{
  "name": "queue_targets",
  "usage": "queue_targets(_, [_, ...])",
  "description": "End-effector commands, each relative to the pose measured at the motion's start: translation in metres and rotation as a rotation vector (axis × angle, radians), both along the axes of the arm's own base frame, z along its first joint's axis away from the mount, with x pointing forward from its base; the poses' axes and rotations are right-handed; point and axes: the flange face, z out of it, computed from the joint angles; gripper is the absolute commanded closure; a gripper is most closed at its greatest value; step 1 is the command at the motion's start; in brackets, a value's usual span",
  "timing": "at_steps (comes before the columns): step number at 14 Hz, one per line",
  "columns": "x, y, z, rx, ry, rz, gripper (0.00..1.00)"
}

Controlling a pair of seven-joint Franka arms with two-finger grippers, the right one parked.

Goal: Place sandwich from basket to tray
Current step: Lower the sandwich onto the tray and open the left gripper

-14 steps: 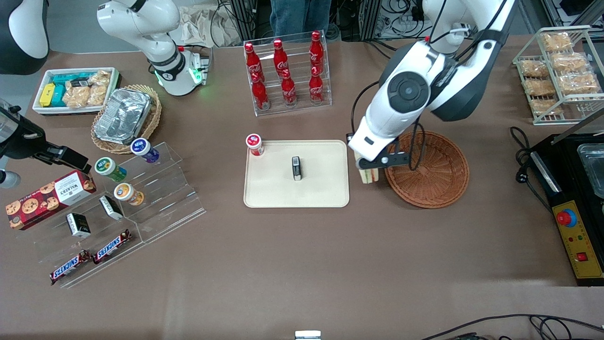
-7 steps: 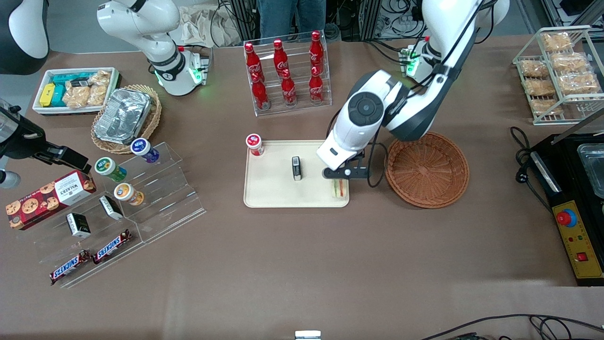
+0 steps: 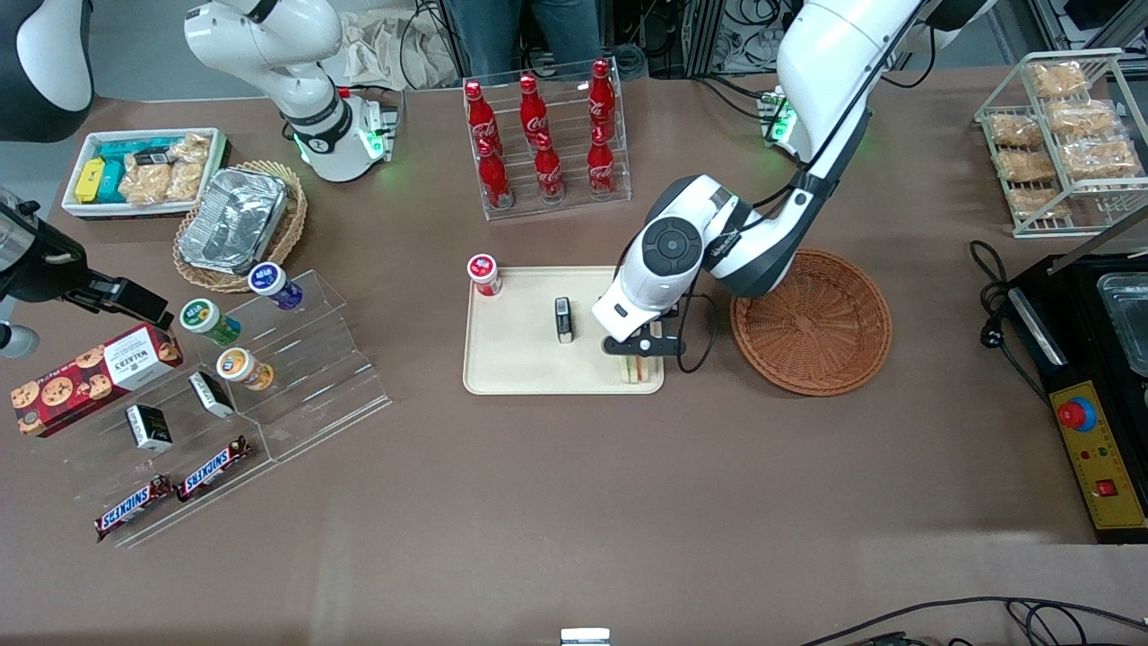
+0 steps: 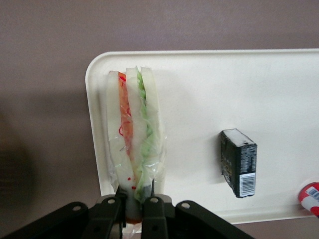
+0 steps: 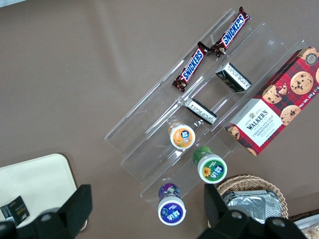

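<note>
Claw (image 4: 134,201) clamped on sandwich (image 4: 133,149), low over tray (image 4: 199,89) corner nearest basket (image 3: 812,323) | risk: wedge sits by the rim (upright on edge), could topple onto desk (image 3: 574,493) at release | small black box (image 4: 239,163) well apart

The working arm (image 3: 717,242) has glossy white shells with dark grey joints. A black cable loops beside its black tool (image 3: 639,352). A green light glows at its base.
</note>
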Motion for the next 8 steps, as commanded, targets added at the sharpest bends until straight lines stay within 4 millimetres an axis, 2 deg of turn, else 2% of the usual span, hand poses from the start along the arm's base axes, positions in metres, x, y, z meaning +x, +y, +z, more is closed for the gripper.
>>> queue_targets(1, [-0.005, 0.001, -0.003, 0.015, -0.020, -0.034, 1.00])
queue_targets(2, [-0.004, 0.002, -0.003, 0.017, -0.022, -0.035, 0.96])
queue_targets(3, [-0.003, 0.004, -0.004, 0.020, -0.020, -0.033, 0.69])
queue_targets(4, [-0.003, 0.005, -0.004, 0.021, -0.019, -0.031, 0.20])
queue_targets(5, [-0.001, 0.008, -0.003, 0.023, -0.021, -0.025, 0.01])
queue_targets(8, [0.005, 0.015, 0.010, 0.027, -0.029, -0.008, 0.01])
